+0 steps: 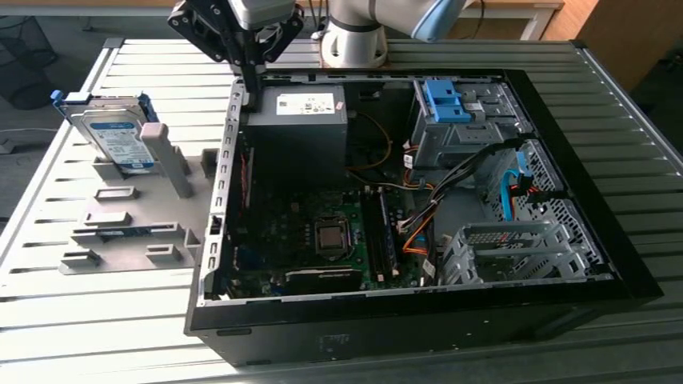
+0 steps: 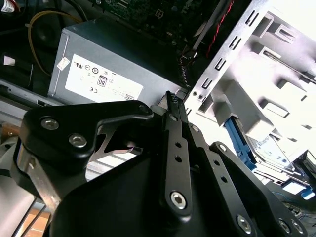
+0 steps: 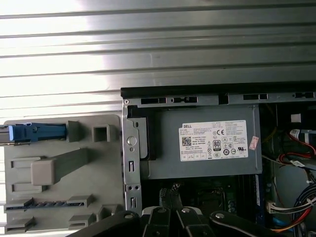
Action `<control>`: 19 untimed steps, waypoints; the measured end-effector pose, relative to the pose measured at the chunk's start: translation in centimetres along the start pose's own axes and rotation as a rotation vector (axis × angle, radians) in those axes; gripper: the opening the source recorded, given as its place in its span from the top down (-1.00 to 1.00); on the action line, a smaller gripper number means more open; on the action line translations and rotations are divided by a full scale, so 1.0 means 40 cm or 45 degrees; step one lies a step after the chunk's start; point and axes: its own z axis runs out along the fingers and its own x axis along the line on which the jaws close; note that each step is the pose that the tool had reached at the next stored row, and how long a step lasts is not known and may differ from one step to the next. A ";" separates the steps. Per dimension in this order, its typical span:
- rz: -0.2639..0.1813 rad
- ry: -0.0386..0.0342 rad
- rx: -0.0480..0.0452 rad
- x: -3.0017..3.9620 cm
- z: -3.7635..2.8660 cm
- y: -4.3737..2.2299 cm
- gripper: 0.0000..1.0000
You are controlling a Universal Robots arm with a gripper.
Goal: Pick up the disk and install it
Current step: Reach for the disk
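Slatted metal table point(image 1: 96, 320), sunlit; wooden desk point(image 1: 523, 16) behind; grey floor point(image 1: 80, 28).

exterior view: we look down from afar on the end effector point(image 1: 254, 80) and computer case point(image 1: 427, 328) | both wrist views: we ride close behind it, sharing the power supply point(image 3: 207, 163) beneath

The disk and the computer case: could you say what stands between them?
A grey upright post stands between the disk and the case, in the exterior view.
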 end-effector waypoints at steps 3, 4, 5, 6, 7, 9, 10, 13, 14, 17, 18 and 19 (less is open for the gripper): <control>0.000 0.0000 0.000 0.004 0.000 0.000 0.79; 0.000 0.0000 0.000 0.005 0.000 0.000 0.79; 0.000 0.0000 0.000 0.006 0.000 0.000 0.79; 0.000 0.0000 0.000 0.007 0.000 -0.001 0.79; 0.000 -0.0001 0.000 0.009 0.000 -0.001 0.79; 0.000 0.0000 0.000 0.011 0.000 -0.001 0.79; 0.000 -0.0001 0.000 0.012 0.001 -0.001 0.79; 0.000 -0.0001 0.000 0.016 0.001 -0.001 0.79; 0.000 0.0000 0.000 0.017 0.001 -0.001 0.79; 0.000 0.0000 0.000 0.021 0.001 -0.002 0.79; 0.000 0.0000 0.000 0.022 0.001 -0.002 0.79; 0.000 -0.0001 0.000 0.023 0.001 -0.002 0.79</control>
